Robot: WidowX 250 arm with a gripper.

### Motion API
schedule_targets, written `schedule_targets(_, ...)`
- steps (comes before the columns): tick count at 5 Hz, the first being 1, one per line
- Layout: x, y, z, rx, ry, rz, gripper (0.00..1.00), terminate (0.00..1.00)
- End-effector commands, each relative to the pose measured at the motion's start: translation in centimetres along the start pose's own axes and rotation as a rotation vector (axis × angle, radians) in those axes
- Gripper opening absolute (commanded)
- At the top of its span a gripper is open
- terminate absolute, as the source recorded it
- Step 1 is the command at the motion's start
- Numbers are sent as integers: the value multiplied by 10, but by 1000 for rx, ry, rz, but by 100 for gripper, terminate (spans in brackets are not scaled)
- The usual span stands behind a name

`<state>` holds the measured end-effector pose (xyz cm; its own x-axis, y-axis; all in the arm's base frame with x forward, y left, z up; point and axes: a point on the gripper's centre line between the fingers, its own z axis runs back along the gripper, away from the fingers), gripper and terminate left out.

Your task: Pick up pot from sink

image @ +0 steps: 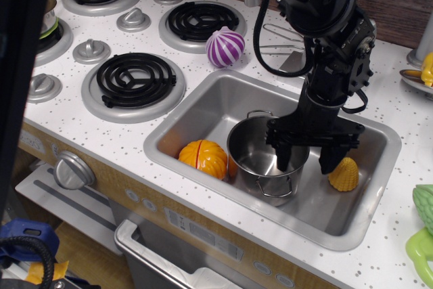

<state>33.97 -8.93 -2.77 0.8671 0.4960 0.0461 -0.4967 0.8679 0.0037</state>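
Note:
The small shiny steel pot (260, 157) with two wire loop handles stands upright in the silver-grey sink (196, 109). My black gripper (308, 160) is open and straddles the pot's right rim. One finger (285, 155) reaches down inside the pot. The other finger (329, 157) hangs outside it, next to a yellow toy. The fingers are not closed on the wall.
An orange toy (204, 158) lies in the sink against the pot's left side. A yellow ridged toy (344, 174) sits right of the gripper. A purple striped ball (225, 47) rests on the counter behind the sink. Stove burners (133, 78) are at left. A green toy (425, 225) is at the right edge.

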Motion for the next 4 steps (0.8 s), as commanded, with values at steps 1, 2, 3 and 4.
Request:
schedule_targets(1, 7, -2, 10, -91, 3, 22, 0, 0)
schedule_targets(2, 7, -2, 10, -105, -6, 30, 0, 0)
schedule_targets(3, 9, -2, 14, -102, -18, 27, 0, 0)
schedule_targets(4, 13, -6, 33, -48, -40, 20, 0, 0)
